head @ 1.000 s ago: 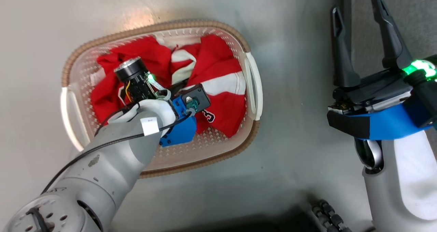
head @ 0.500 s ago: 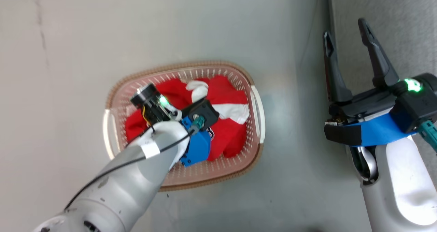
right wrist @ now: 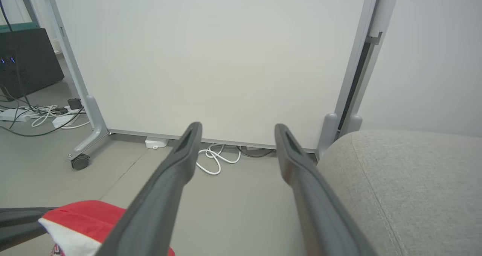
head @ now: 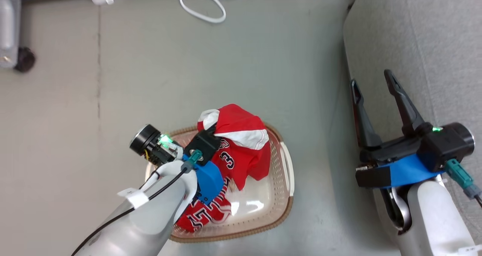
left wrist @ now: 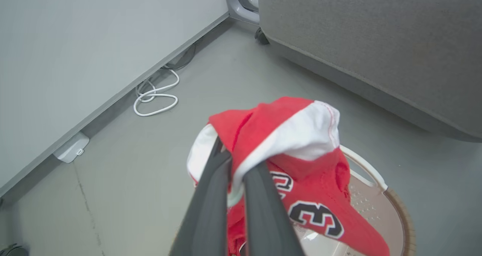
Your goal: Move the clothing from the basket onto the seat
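Left claw (left wrist: 236, 161) clamps 1 hanging jersey (head: 241, 135) | right claw (head: 371, 79) spread, empty | 1 second jersey (head: 203, 214) in basket (head: 279, 219) | 1 seat (head: 414, 41)

Brightly, evenly lit from overhead. Glaring white off the bare bottom of the basket (head: 244, 205). Faintly shadowed along the floor (head: 263, 60) beside the seat (head: 414, 41). Sharp in head view; bowed and softer toward wrist-view edges.

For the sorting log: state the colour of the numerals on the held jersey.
Numerals black, outlined white, on the red jersey; best in the left wrist view.
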Robot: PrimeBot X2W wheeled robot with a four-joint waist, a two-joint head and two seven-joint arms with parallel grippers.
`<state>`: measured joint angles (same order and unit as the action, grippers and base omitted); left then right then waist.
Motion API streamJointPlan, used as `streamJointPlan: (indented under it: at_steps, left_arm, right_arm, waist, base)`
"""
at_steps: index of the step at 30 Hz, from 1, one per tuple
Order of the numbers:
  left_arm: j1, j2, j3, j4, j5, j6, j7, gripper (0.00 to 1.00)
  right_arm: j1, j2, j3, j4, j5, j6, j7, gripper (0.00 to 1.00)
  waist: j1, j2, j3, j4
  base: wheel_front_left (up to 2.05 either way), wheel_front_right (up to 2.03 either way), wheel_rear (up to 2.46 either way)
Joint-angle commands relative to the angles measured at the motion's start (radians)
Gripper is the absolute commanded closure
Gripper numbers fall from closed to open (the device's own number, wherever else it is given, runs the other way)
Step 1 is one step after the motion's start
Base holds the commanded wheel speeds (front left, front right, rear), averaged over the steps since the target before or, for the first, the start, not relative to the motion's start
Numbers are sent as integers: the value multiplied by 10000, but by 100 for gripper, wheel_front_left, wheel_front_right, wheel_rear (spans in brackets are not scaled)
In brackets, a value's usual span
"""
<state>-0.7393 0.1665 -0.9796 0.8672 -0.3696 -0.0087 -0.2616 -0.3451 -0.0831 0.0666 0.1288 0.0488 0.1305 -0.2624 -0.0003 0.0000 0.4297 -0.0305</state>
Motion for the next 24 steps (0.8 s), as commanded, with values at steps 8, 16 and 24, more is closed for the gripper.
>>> streamJointPlan:
  at_steps: [8, 16, 24]
  left_arm:
    - [816, 338, 1560, -1746, 353, 260, -52, 100]
    - [1218, 249, 3071, -3438, 795, 257, -50, 100]
    - [1196, -90, 3964, -4488, 1178, -122, -51, 100]
  right_arm:
    - [747, 48, -140, 172, 66, 5, -38, 0]
    - [1148, 147, -71, 268, 148, 5, -38, 0]
    - [1439, 220, 31, 362, 218, 5, -38, 0]
  waist:
    - [3, 0, -1639, 350]
    - [3, 0, -2452, 450]
    - [3, 0, -3074, 428]
  base:
    - [0, 0, 0]
    - [0, 0, 0]
    - [0, 0, 0]
